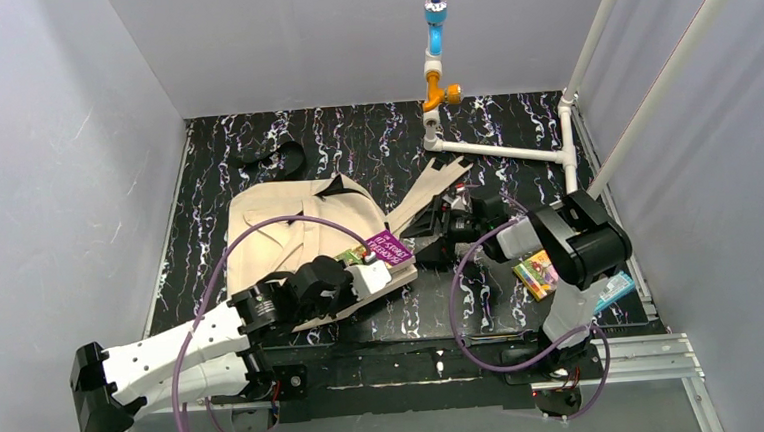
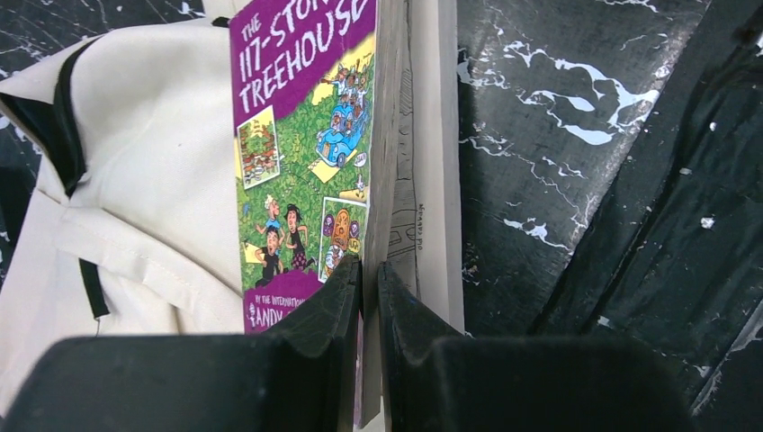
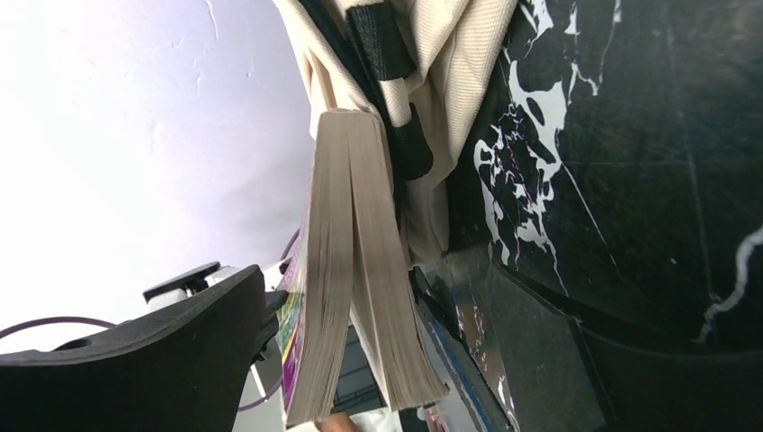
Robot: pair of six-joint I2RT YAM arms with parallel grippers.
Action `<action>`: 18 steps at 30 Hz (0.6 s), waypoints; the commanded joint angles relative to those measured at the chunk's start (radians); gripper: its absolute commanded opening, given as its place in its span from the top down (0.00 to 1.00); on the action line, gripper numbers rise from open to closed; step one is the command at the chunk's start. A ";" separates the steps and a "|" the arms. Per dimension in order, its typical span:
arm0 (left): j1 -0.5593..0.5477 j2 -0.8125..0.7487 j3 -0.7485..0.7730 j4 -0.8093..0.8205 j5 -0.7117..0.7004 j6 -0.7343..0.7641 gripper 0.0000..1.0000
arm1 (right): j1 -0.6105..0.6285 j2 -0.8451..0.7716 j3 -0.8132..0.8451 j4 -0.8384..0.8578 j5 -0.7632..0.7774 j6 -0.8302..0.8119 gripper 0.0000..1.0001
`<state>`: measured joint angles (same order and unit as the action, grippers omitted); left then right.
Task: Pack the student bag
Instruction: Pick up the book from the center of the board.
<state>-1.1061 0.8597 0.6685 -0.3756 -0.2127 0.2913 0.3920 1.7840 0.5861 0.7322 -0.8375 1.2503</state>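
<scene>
One purple book (image 2: 297,135) is showing "THE 117-STOR… TREEHOUSE" and "ANDY" in my left wrist view. There the left gripper (image 2: 369,270) is pinching its front cover and some pages, jaws nearly together. I'm seeing the bag (image 1: 279,232) lying left of centre in the top view, the book at its lower right edge. Only the right wrist view is giving me the fanned page edges, hanging between the right gripper's (image 3: 373,279) wide-spread jaws.
</scene>
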 commanded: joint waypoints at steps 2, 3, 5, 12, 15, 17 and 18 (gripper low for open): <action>0.005 0.020 -0.003 -0.032 0.048 -0.005 1.00 | 0.084 0.077 0.043 0.100 0.001 0.029 0.00; 0.005 0.018 -0.004 -0.032 0.050 -0.006 1.00 | 0.098 0.089 0.047 0.103 0.000 0.023 0.00; 0.005 0.018 -0.003 -0.034 0.055 -0.006 1.00 | 0.117 0.106 0.045 0.152 -0.014 0.047 0.00; 0.004 0.026 0.013 -0.063 0.077 -0.011 1.00 | 0.123 0.063 -0.025 0.234 -0.078 0.083 0.25; 0.005 0.027 0.018 -0.065 0.131 -0.020 0.85 | 0.125 0.024 -0.017 0.187 -0.099 0.038 0.36; 0.005 0.029 0.025 -0.065 0.144 -0.035 0.73 | 0.128 0.003 -0.003 0.157 -0.107 0.016 0.41; 0.005 0.030 0.029 -0.066 0.154 -0.046 0.68 | 0.132 -0.003 0.006 0.150 -0.110 0.013 0.45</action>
<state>-1.1049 0.8906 0.6682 -0.4133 -0.1200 0.2771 0.5167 1.8492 0.5663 0.8810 -0.8986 1.3090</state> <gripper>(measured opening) 0.255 0.607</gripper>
